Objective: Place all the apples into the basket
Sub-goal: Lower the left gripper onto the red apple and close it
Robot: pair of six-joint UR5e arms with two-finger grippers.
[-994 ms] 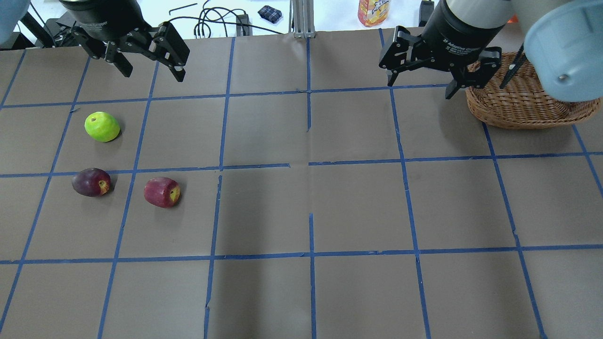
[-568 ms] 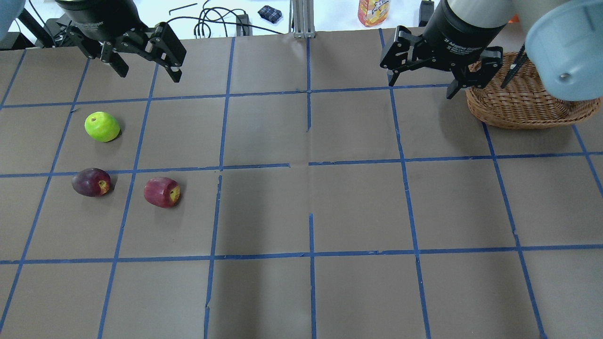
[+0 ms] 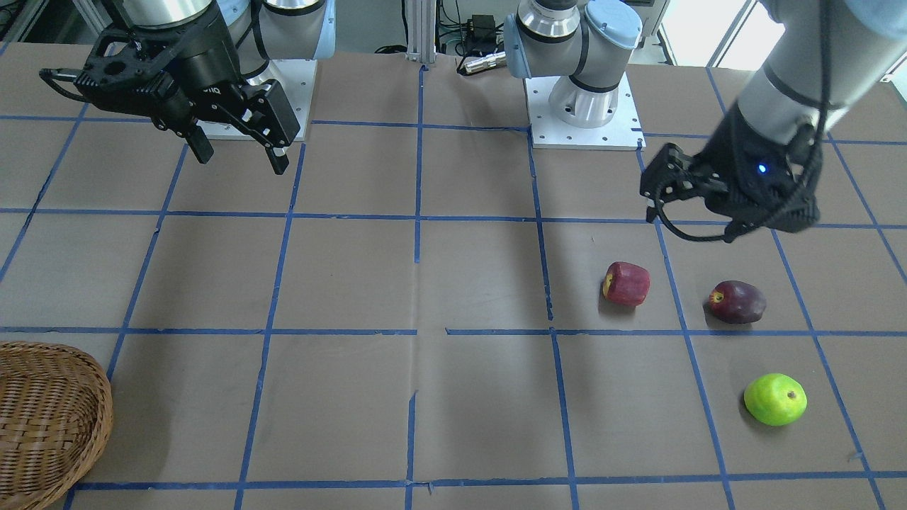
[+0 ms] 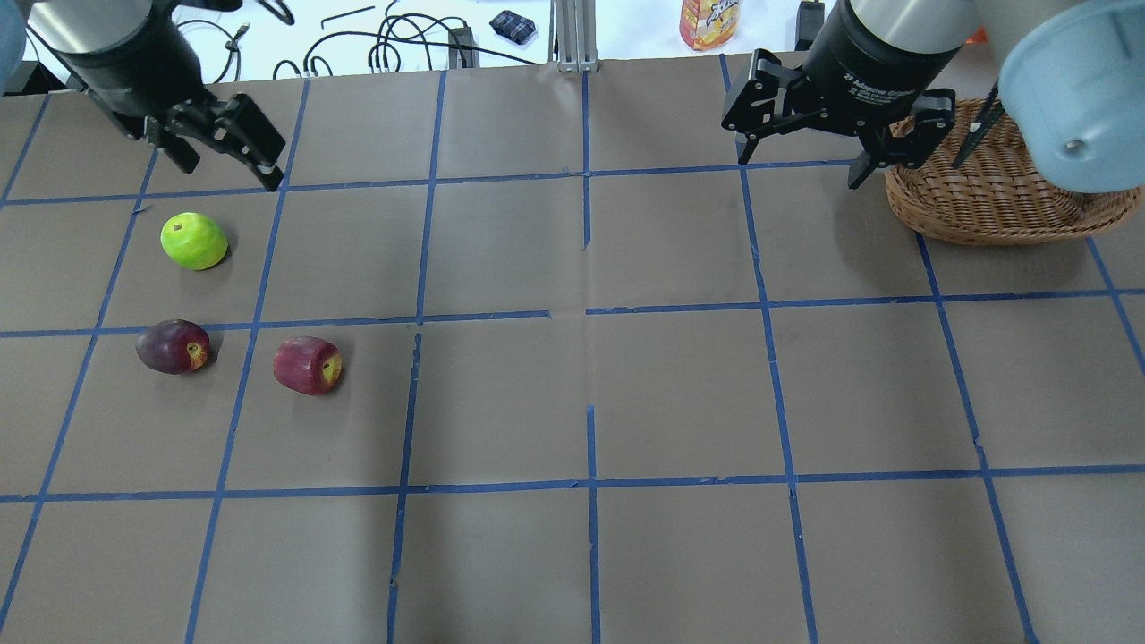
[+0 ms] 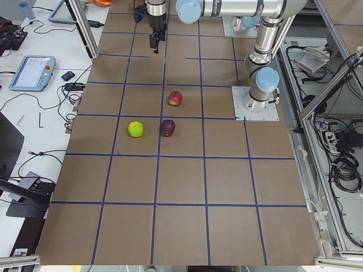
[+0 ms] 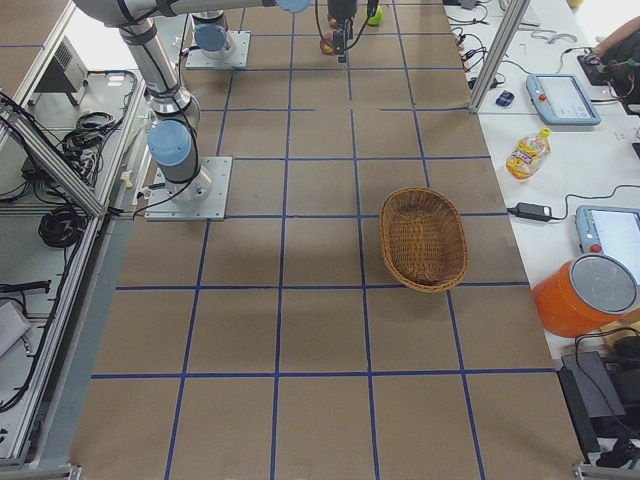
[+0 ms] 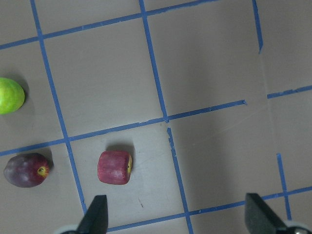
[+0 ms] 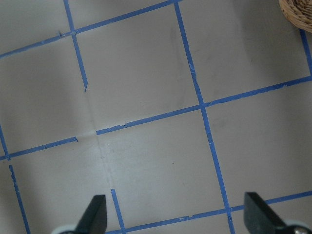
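The left tool [image 4: 231, 170] hangs above the counter [image 4: 590, 376] with its jaws spread wide and nothing between them. Its own camera looks down past both fingertips [image 7: 95, 217] onto bare squares of blue tape, with the fruit off to one side. The right tool [image 4: 796, 165] is likewise agape and empty, raised over the counter well away from the basket [image 4: 993, 197].

All three apples lie on the counter at the robot's left end, well apart from the basket and from each other:

- **Red apple** [image 4: 307, 365]: it rests on its side. Its yellowish end faces the counter's middle, so its core axis runs along the counter's length. It looks blocky from the left wrist.
- **Purple apple** [image 4: 173, 346]: it sits nearby on the outer side of a tape line. It is also tipped over, its yellow-ringed end turned the same way.
- **Green apple** [image 4: 193, 241]: it lies farther from the robot, its stem dimple tilted up and outward.

The basket stands on the robot's far right. It reads as oval from the right-end camera (its long axis along the counter's length).

In the overhead view a pale arm joint [image 4: 1073, 98] and one dark finger cover part of the basket's rim. The front view cuts it off at the corner, and the right wrist view catches only a sliver of it. Its inside shows only weave from the right end. From that end the apples are tiny and mostly hidden at the top edge.
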